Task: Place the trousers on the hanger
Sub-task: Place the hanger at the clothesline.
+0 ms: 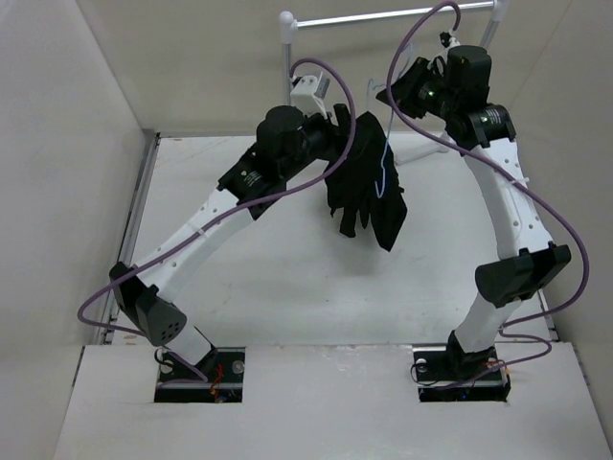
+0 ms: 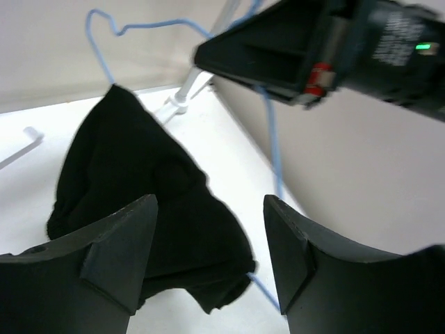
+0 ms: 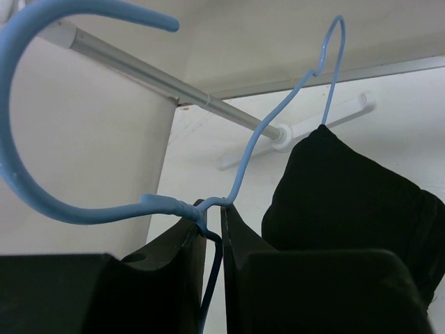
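Both trousers (image 1: 369, 187) ends dangle off hanger (image 3: 163, 204), probably midair.

A white table (image 1: 239, 287) sits between plain beige walls (image 1: 57, 144); a white garment rack (image 1: 383, 17) stands at its far side, evenly lit.

trousers (image 1: 369, 187) looking plain black, hanger (image 3: 167, 205) wire showing pale blue, desk (image 1: 287, 287) coming across flat white, arms (image 1: 206, 225) wearing white shells with black joints, rack (image 3: 139, 69) bar gleaming silver
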Available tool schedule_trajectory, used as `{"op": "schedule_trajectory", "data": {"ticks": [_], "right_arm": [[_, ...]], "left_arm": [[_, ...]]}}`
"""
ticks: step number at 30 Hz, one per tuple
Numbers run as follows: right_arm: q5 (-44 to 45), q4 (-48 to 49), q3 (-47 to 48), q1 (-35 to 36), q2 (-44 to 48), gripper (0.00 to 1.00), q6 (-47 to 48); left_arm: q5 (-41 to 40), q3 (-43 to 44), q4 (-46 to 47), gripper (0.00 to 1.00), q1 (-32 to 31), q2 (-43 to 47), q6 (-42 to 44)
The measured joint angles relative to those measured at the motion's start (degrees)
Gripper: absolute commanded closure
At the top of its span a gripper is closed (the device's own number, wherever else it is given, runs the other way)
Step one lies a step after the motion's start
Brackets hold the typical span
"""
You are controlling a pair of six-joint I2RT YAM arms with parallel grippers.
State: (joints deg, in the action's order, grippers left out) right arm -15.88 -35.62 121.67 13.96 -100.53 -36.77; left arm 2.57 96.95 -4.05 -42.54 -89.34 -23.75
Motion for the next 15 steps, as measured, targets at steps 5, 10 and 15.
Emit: {"op": "schedule_trajectory", "data": {"ticks": [5, 10, 15], "right_arm": [[1.25, 0.04, -1.03, 1.68, 1.40, 1.00, 0.15], [3.04, 0.00, -2.82, 3.61, 2.82, 1.00, 0.13], [4.90, 0.04, -5.60, 5.31, 5.03, 1.00, 0.07]], "left_arm": [[0.28, -0.07, 2.08, 0.38, -4.76, 0.39, -0.96], [0.31, 0.72, 2.10, 0.46, -6.91, -3.85, -1.01], [-0.87, 0.68, 0.59, 0.84, -6.64, -6.95, -1.22]]}}
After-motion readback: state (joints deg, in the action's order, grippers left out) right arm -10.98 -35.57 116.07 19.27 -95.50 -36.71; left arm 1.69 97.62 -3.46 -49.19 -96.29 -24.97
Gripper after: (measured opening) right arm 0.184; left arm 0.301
